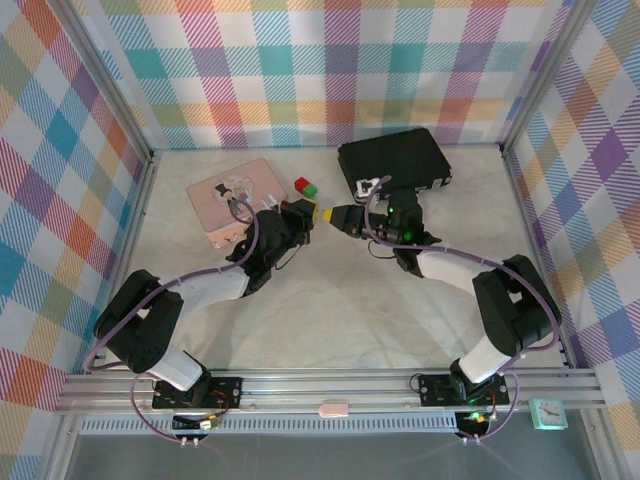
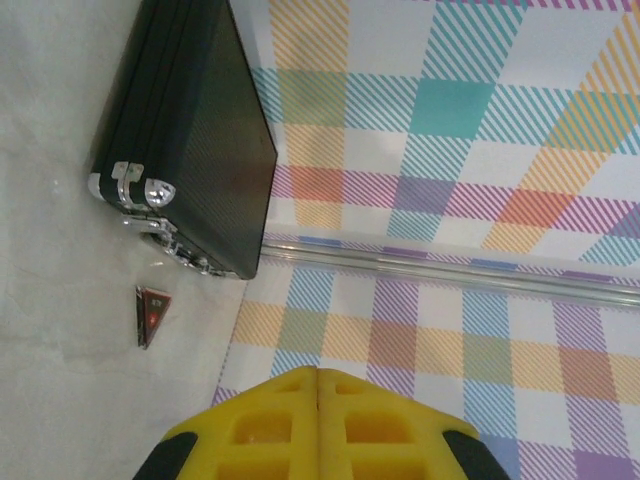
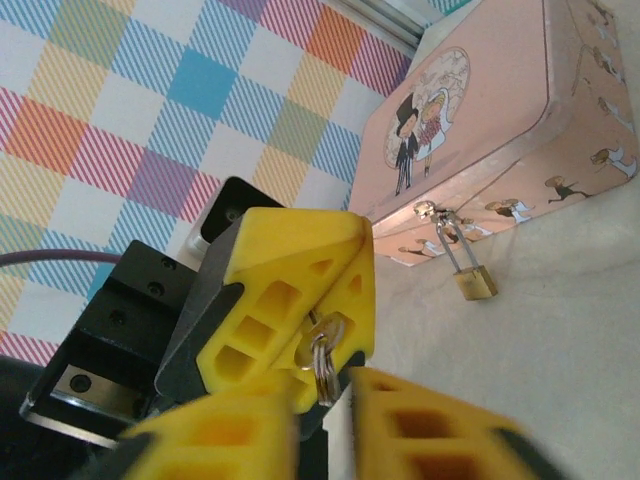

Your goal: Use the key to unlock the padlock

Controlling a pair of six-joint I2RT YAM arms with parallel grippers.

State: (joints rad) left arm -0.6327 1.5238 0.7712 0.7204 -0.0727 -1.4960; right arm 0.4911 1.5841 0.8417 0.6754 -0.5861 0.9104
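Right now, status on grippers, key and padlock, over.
Left gripper shut on the key. Right gripper open, flanking its ring. Padlock hangs on pink tin's latch, shackle closed. Nothing blocking it.

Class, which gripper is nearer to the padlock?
Left. The left gripper, holding the key, sits close beside the pink tin bearing the padlock; the right gripper is beyond it, farther off.

I work in a robot lab test cell. Aluminium posts (image 1: 105,78) frame a booth whose walls (image 1: 330,70) on three sides are printed plaid cloth, around a bare white table (image 1: 330,330). My left arm (image 1: 215,285) and right arm (image 1: 450,265) are bolted to an extrusion rail (image 1: 330,385) at its near edge, with purple cables (image 1: 245,245) exposed.
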